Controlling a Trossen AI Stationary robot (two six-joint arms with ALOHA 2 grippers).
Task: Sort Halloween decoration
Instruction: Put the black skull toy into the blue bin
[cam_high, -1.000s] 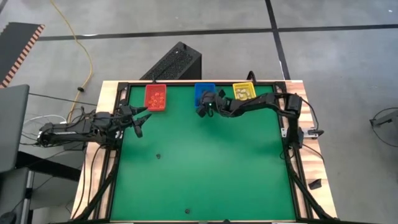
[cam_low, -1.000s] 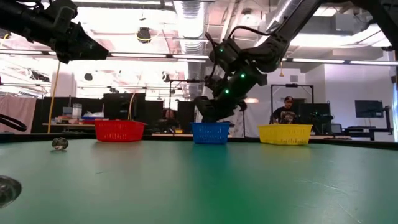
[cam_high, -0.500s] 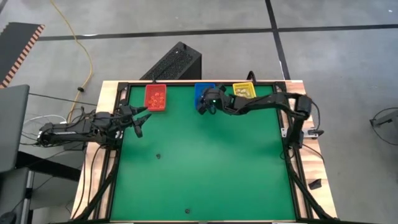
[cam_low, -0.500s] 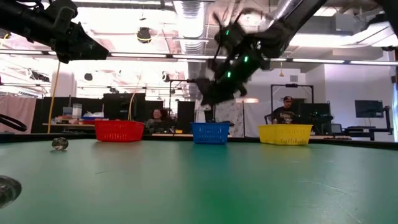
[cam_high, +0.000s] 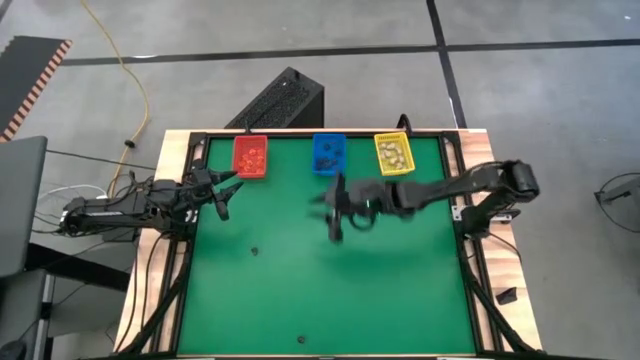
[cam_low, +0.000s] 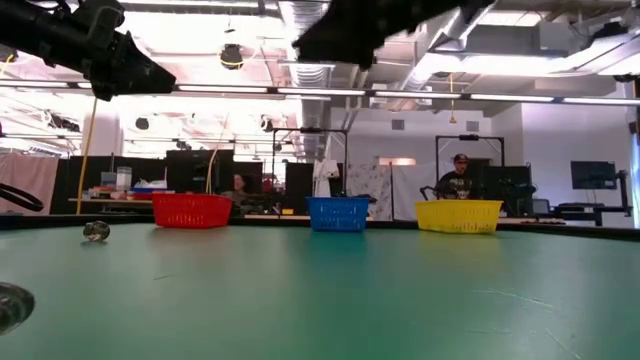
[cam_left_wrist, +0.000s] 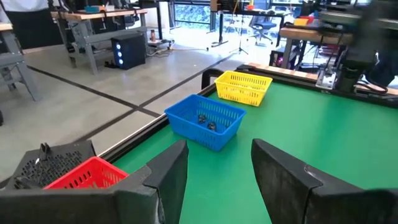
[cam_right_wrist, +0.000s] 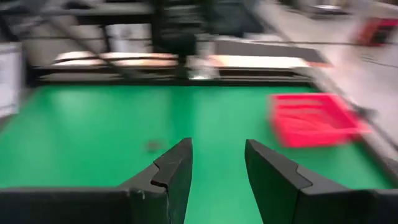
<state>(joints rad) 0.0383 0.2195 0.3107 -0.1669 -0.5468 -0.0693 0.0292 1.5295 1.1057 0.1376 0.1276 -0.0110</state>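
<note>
Change since earlier: my right gripper (cam_high: 335, 211) has left the blue bin (cam_high: 328, 153), where it hung a second ago, and now sits out over the middle of the table (cam_high: 400, 290); the left arm has not shifted.

High view, right arm: it reaches in from the right edge, gripper over bare green, just in front of the blue bin.

High view, left gripper (cam_high: 224, 193): parked at the left edge, just in front of the red bin (cam_high: 250, 156), fingers apart.

High view, bins: red, blue and yellow bin (cam_high: 392, 152) stand in a row along the far edge, each with small trinkets inside; they are reddish, dark and pale in turn.

High view, loose trinkets: one dark piece (cam_high: 254, 251) lies left of centre, another (cam_high: 303, 339) near the front edge.

Low view, arms: one dark arm hangs at upper left (cam_low: 110, 55), another crosses the top (cam_low: 350, 25); no gripper is near the table surface.

Low view, table: a small roundish trinket (cam_low: 96, 231) rests at left, in front of the red bin (cam_low: 192, 210); a person (cam_low: 459, 180) stands behind the yellow bin (cam_low: 458, 216).

Left wrist view: fingers (cam_left_wrist: 168, 177) stand apart with nothing between them; the blue bin (cam_left_wrist: 205, 121) holds a few dark pieces.

Right wrist view: fingers (cam_right_wrist: 177, 171) spread moderately, empty; a faint dark speck (cam_right_wrist: 152, 145) lies on the green ahead, the red bin (cam_right_wrist: 314, 118) off to one side.
</note>
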